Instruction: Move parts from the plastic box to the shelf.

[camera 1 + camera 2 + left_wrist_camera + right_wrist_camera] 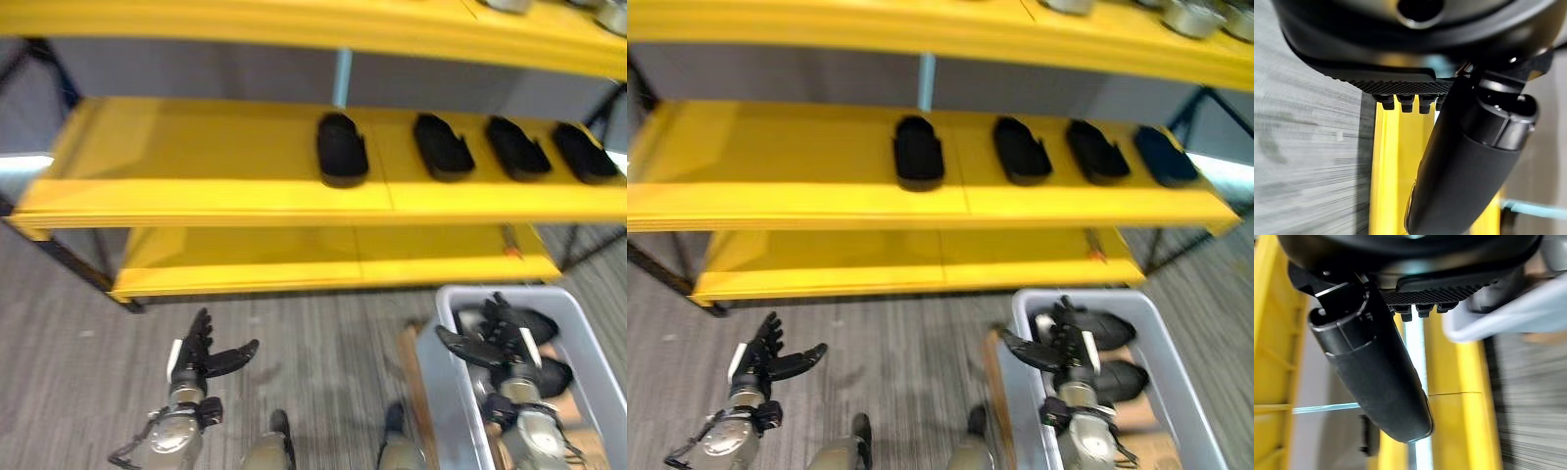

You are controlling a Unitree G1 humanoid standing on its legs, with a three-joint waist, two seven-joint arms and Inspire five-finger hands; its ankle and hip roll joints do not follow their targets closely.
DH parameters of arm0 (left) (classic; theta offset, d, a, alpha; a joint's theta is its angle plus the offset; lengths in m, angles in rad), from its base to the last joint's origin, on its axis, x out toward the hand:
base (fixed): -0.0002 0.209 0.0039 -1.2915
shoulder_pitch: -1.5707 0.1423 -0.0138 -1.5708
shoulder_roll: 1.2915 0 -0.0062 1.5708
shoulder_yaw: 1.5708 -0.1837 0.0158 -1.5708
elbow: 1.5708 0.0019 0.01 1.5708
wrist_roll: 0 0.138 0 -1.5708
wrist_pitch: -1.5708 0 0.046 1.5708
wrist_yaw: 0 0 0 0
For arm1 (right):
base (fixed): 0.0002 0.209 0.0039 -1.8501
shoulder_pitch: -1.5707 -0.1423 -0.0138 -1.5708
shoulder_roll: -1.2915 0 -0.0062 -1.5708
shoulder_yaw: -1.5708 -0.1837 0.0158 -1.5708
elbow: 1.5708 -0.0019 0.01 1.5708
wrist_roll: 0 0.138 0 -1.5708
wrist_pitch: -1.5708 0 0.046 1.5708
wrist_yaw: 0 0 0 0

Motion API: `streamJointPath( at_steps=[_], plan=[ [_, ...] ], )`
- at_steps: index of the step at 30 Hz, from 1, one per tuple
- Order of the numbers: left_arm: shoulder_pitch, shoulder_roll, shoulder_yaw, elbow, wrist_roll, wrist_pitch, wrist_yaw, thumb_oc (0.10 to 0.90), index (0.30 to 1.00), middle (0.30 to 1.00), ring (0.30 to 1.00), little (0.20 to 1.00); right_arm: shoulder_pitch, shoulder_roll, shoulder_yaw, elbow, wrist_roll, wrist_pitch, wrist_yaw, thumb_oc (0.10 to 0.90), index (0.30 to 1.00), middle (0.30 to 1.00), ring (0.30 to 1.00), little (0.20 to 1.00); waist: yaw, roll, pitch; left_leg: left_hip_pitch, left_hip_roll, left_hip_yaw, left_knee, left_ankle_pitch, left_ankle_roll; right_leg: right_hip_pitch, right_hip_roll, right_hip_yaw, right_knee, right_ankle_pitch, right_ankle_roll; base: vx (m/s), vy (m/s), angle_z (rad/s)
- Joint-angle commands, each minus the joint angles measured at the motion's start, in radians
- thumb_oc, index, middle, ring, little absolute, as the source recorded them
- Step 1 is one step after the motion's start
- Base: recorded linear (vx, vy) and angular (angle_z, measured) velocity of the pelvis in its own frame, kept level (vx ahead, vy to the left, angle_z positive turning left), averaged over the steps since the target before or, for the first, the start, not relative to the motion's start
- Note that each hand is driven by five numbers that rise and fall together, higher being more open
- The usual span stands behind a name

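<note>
While four black parts already lie in a row on the middle yellow shelf [196,186], the step in hand looks to be fetching another from the grey plastic box [578,323] on the floor at the robot's right. The right hand [500,343] hovers over the box with its fingers straight and spread and its thumb held out to the side, gripping nothing; two black parts [534,321] sit in the box just past and beneath its fingertips, one nearer the shelf and one closer to the robot. The left hand [201,357] hangs above the grey floor, well apart from the box, likewise spread wide and empty. To do the pick well, the right hand should probably come down on the part nearest the shelf, which lies uppermost and most exposed, and close the thumb against one long side with the fingers on the other, since these parts are elongated and smooth-looking and a grip at one end could let the piece swing. Care is needed with the box wall, which is close beside the thumb; catching it might drag or tip the box. Once lifted, the part would best go to the bare stretch of shelf to the left of the leftmost shelved part [342,149], set down flat and in line with its neighbours, leaving a gap so nothing is nudged.
</note>
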Motion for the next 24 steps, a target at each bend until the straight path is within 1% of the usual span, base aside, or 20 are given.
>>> streamJointPath(
  at_steps=[1,2,3,4,6,7,8,9,10,11,12,14,15,18,19,21,22,24],
  plan=[
    [0.017,0.013,0.030,-0.143,0.048,-0.090,-0.006,0.900,1.000,1.000,1.000,1.000,-0.091,-0.069,-0.021,-0.068,0.047,-0.089,0.013,0.900,1.000,1.000,1.000,1.000,0.030,0.043,0.007,0.197,0.040,-0.024,-0.226,-0.040,-0.046,0.020,-0.018,-0.056,0.159,-0.096,0.123,-0.06,0.344,-1.33],
    [0.023,0.008,0.031,-0.142,0.051,-0.081,-0.011,0.900,1.000,1.000,1.000,1.000,-0.095,-0.076,-0.006,-0.066,0.054,-0.084,0.025,0.900,1.000,1.000,1.000,1.000,0.046,0.044,0.011,0.227,0.040,0.027,-0.252,-0.047,-0.032,0.036,0.057,-0.099,0.254,-0.213,0.112,-0.05,0.275,-1.60],
    [0.032,0.002,0.030,-0.139,0.053,-0.074,-0.015,0.900,1.000,1.000,1.000,1.000,-0.098,-0.075,0.002,-0.063,0.060,-0.082,0.029,0.900,1.000,1.000,1.000,1.000,0.052,0.038,0.010,0.237,0.036,0.055,-0.268,-0.041,-0.023,0.040,0.084,-0.113,0.284,-0.246,0.101,-0.08,0.335,-1.29],
    [0.036,0.000,0.032,-0.139,0.051,-0.070,-0.014,0.900,1.000,1.000,1.000,1.000,-0.106,-0.078,0.011,-0.059,0.062,-0.081,0.030,0.900,1.000,1.000,1.000,1.000,0.062,0.032,0.009,0.241,0.037,0.087,-0.271,-0.038,-0.021,0.055,0.100,-0.144,0.301,-0.275,0.091,-0.09,0.169,-1.17],
    [0.047,-0.008,0.041,-0.146,0.044,-0.063,-0.015,0.900,1.000,1.000,1.000,1.000,-0.123,-0.080,0.024,-0.057,0.070,-0.076,0.033,0.900,1.000,1.000,1.000,1.000,0.077,0.021,0.001,0.250,0.043,0.143,-0.274,-0.036,-0.022,0.082,0.129,-0.185,0.303,-0.304,0.080,-0.06,0.088,-1.21],
    [0.047,-0.008,0.041,-0.146,0.044,-0.063,-0.015,0.900,1.000,1.000,1.000,1.000,-0.123,-0.080,0.024,-0.057,0.070,-0.076,0.033,0.900,1.000,1.000,1.000,1.000,0.079,0.021,0.002,0.251,0.043,0.144,-0.274,-0.036,-0.022,0.082,0.130,-0.183,0.303,-0.304,0.080,-0.06,-0.013,-0.94],
    [0.068,-0.018,0.056,-0.154,0.041,-0.058,-0.017,0.900,1.000,1.000,1.000,1.000,-0.121,-0.086,0.027,-0.072,0.068,-0.071,0.036,0.900,1.000,1.000,1.000,1.000,0.086,0.007,-0.017,0.259,0.047,0.195,-0.276,-0.033,-0.032,0.128,0.146,-0.216,0.219,-0.318,0.072,-0.07,-0.085,-0.87],
    [0.076,-0.031,0.060,-0.153,0.036,-0.058,-0.019,0.900,1.000,1.000,1.000,1.000,-0.119,-0.082,0.022,-0.070,0.073,-0.069,0.038,0.900,1.000,1.000,1.000,1.000,0.084,0.007,-0.026,0.262,0.049,0.207,-0.290,-0.024,-0.040,0.144,0.153,-0.196,0.134,-0.327,0.065,-0.06,-0.099,-1.38],
    [0.086,-0.043,0.061,-0.146,0.037,-0.057,-0.022,0.900,1.000,1.000,1.000,1.000,-0.109,-0.085,0.021,-0.072,0.074,-0.070,0.038,0.900,1.000,1.000,1.000,1.000,0.087,0.011,-0.035,0.267,0.051,0.216,-0.295,-0.022,-0.042,0.162,0.173,-0.170,0.079,-0.330,0.059,-0.01,-0.095,-1.37],
    [0.090,-0.052,0.058,-0.137,0.034,-0.059,-0.020,0.900,1.000,1.000,1.000,1.000,-0.103,-0.082,0.018,-0.071,0.079,-0.070,0.039,0.900,1.000,1.000,1.000,1.000,0.076,0.015,-0.044,0.272,0.053,0.223,-0.303,-0.014,-0.048,0.159,0.202,-0.125,0.042,-0.331,0.049,0.01,-0.050,-1.26],
    [0.089,-0.061,0.064,-0.129,0.031,-0.062,-0.014,0.900,1.000,1.000,1.000,1.000,-0.098,-0.085,0.019,-0.072,0.077,-0.070,0.036,0.900,1.000,1.000,1.000,1.000,0.071,0.024,-0.047,0.276,0.057,0.229,-0.310,-0.006,-0.050,0.155,0.216,-0.102,0.029,-0.326,0.050,0.01,-0.043,-0.47],
    [0.105,-0.074,0.070,-0.129,0.028,-0.063,-0.019,0.900,1.000,1.000,1.000,1.000,-0.073,-0.086,0.002,-0.085,0.087,-0.064,0.043,0.900,1.000,1.000,1.000,1.000,0.056,0.041,-0.062,0.291,0.056,0.252,-0.344,0.015,-0.053,0.178,0.223,-0.090,-0.033,-0.312,0.055,0.00,-0.012,-0.24],
    [0.106,-0.075,0.070,-0.130,0.029,-0.063,-0.019,0.900,1.000,1.000,1.000,1.000,-0.071,-0.087,0.002,-0.086,0.087,-0.064,0.044,0.900,1.000,1.000,1.000,1.000,0.058,0.041,-0.062,0.294,0.056,0.254,-0.346,0.016,-0.054,0.180,0.224,-0.088,-0.036,-0.310,0.055,0.01,-0.018,-0.59],
    [0.112,-0.083,0.069,-0.122,0.036,-0.061,-0.033,0.900,1.000,1.000,1.000,1.000,-0.045,-0.086,-0.022,-0.074,0.072,-0.059,0.040,0.900,1.000,1.000,1.000,1.000,0.034,0.060,-0.073,0.305,0.065,0.271,-0.350,0.027,-0.067,0.187,0.240,-0.053,-0.070,-0.302,0.052,0.02,-0.057,-0.61],
    [0.112,-0.084,0.068,-0.121,0.036,-0.062,-0.033,0.900,1.000,1.000,1.000,1.000,-0.045,-0.086,-0.022,-0.075,0.072,-0.059,0.040,0.900,1.000,1.000,1.000,1.000,0.035,0.061,-0.073,0.306,0.066,0.272,-0.350,0.027,-0.068,0.188,0.240,-0.052,-0.071,-0.302,0.052,0.02,-0.122,0.00],
    [0.100,-0.086,0.043,-0.110,0.041,-0.066,-0.052,0.900,1.000,1.000,1.000,1.000,-0.030,-0.096,-0.032,-0.078,0.056,-0.059,0.043,0.900,1.000,1.000,1.000,1.000,0.005,0.083,-0.076,0.315,0.092,0.287,-0.311,0.027,-0.088,0.206,0.256,-0.024,-0.082,-0.310,0.037,0.02,-0.182,-0.25],
    [0.099,-0.086,0.043,-0.109,0.041,-0.067,-0.052,0.900,1.000,1.000,1.000,1.000,-0.030,-0.096,-0.033,-0.078,0.056,-0.059,0.043,0.900,1.000,1.000,1.000,1.000,0.006,0.083,-0.074,0.315,0.093,0.287,-0.308,0.026,-0.089,0.207,0.257,-0.024,-0.082,-0.311,0.036,0.01,-0.117,-0.17],
    [0.089,-0.082,0.023,-0.109,0.045,-0.069,-0.060,0.900,1.000,1.000,1.000,1.000,-0.032,-0.098,-0.034,-0.079,0.057,-0.063,0.041,0.900,1.000,1.000,1.000,1.000,-0.004,0.092,-0.071,0.317,0.109,0.295,-0.283,0.025,-0.099,0.213,0.264,-0.012,-0.080,-0.319,0.027,0.00,-0.104,-0.03]
  ],
)
